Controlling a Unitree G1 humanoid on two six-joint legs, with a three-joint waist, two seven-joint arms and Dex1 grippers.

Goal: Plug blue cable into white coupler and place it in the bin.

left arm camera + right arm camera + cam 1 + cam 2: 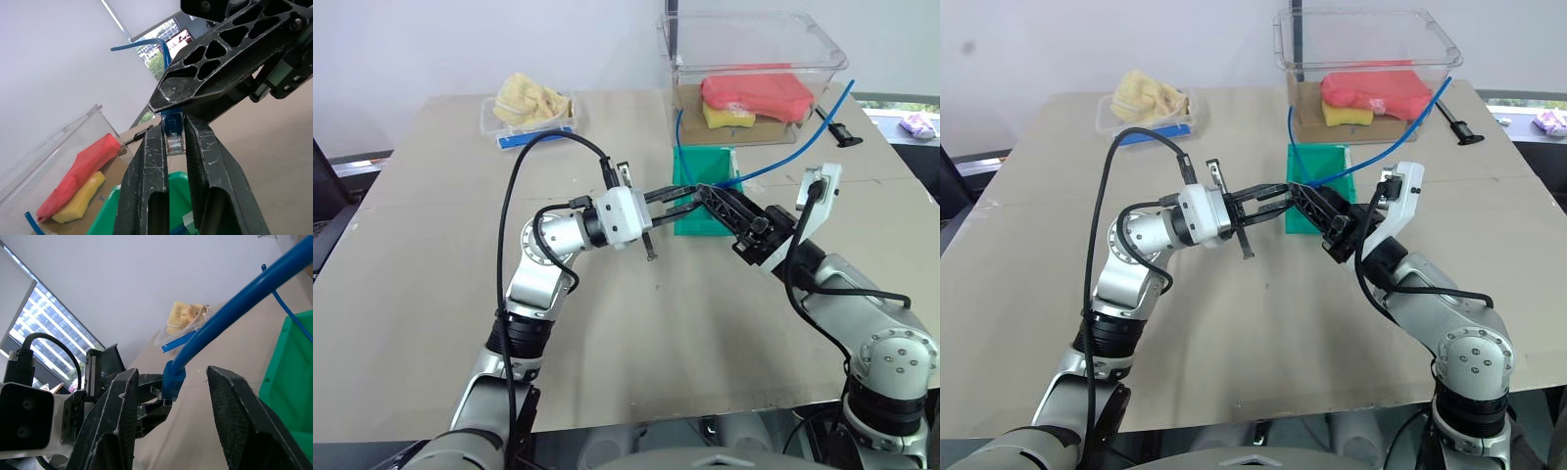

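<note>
My left claw [175,147] is clamped on the clear plug of the blue cable [234,308], plug end poking out between its tips. My right claw [168,396] sits tip to tip with it, jaws apart around the blue boot just behind the plug, not squeezing. From there the cable's long axis runs back past the right claw, arcing up and away toward the clear box [754,49]. Below and just beyond both claws, the bin [690,215] waits on the counter [431,294]. I can't make out the white coupler.
</note>
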